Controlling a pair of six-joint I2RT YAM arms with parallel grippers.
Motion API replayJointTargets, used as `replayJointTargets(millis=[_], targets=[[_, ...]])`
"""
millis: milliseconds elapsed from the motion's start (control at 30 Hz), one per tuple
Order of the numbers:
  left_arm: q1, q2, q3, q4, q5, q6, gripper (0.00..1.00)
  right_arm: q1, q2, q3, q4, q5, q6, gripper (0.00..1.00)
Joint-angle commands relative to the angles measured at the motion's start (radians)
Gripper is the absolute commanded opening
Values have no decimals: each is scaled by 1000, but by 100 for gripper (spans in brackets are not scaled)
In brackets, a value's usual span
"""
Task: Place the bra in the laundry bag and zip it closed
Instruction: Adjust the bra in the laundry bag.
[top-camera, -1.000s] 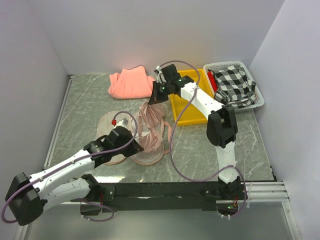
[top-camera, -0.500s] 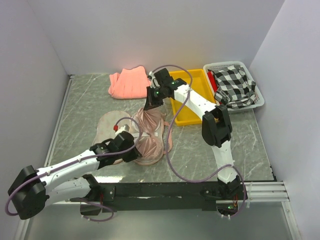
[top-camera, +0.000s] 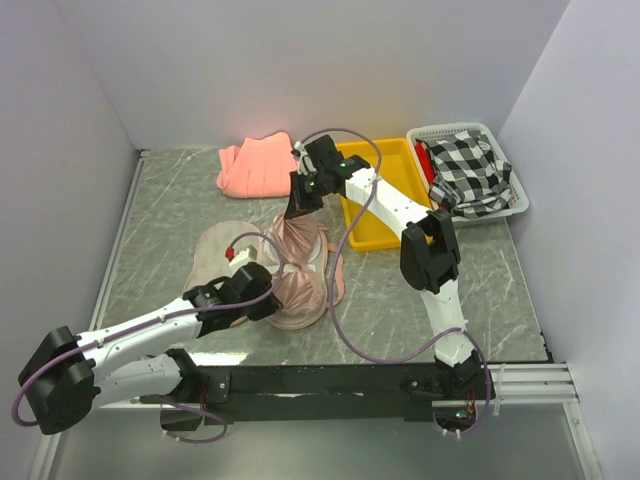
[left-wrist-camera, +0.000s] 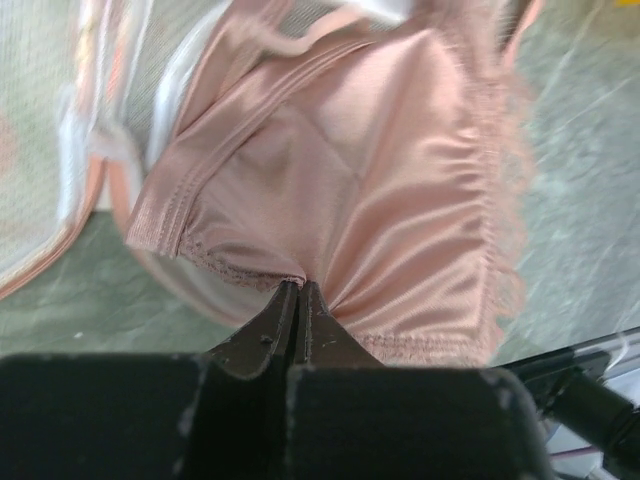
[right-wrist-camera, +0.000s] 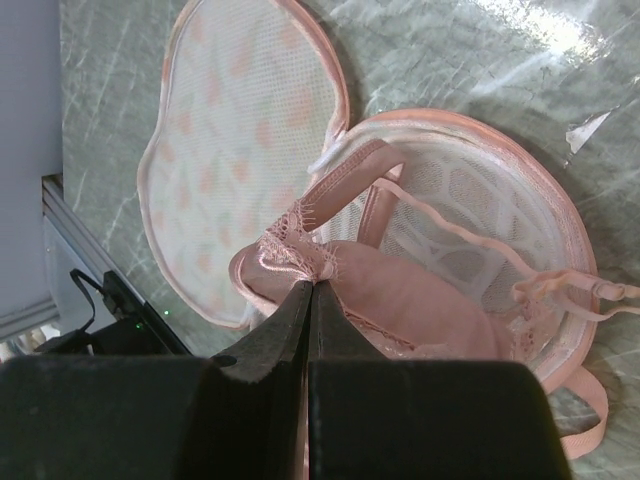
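Left gripper (left-wrist-camera: 300, 290): Closest to the bases. We see it clamped tight on the bra's near hem, with the satin puckering where it bites.
Bra (top-camera: 302, 268): It is strung between our two grippers like a sagging tent. In the overhead view its long axis runs from 6 to 12 o'clock. The near end lies over the bag's open half, and one strap (right-wrist-camera: 588, 425) loops outside the rim toward 3 o'clock.
Laundry bag (right-wrist-camera: 240, 150): It is unzipped and spread open like a clamshell on the table (top-camera: 170, 200). The mesh half sits under the bra, and the printed flap lies flat at 9 o'clock of it.
Right gripper (right-wrist-camera: 310, 290): It is pinched closed on the lace edge at the bra's far end and held up above the bag's 12 o'clock rim.
Relation that matters: The open half lies straight below the left gripper. From the right gripper it lies down and toward 6 o'clock.
Nearer arm: The left. We judge that the right must lower the far end onto the near one.
Change: Since a second ago the right gripper has swung toward 9 o'clock and the left toward 4 o'clock. The bra is now gathered more squarely over the open half.
Far side: The pink cloth (top-camera: 255, 165), yellow tray (top-camera: 372, 228) and basket (top-camera: 440, 131) have not moved.
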Motion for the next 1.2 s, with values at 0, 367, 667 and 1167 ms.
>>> replayJointTargets(millis=[0, 367, 667, 1167], targets=[[-10, 36, 92, 14, -66, 21, 1, 12, -40, 46, 5, -25, -2, 2], [-42, 150, 68, 6, -87, -25, 1, 26, 27, 83, 1, -52, 4, 2], [-60, 68, 57, -37, -101, -29, 89, 33, 36, 93, -1, -59, 9, 3], [-63, -131, 83, -84, -193, -2, 97, 38, 20, 40, -18, -6, 7, 3]])
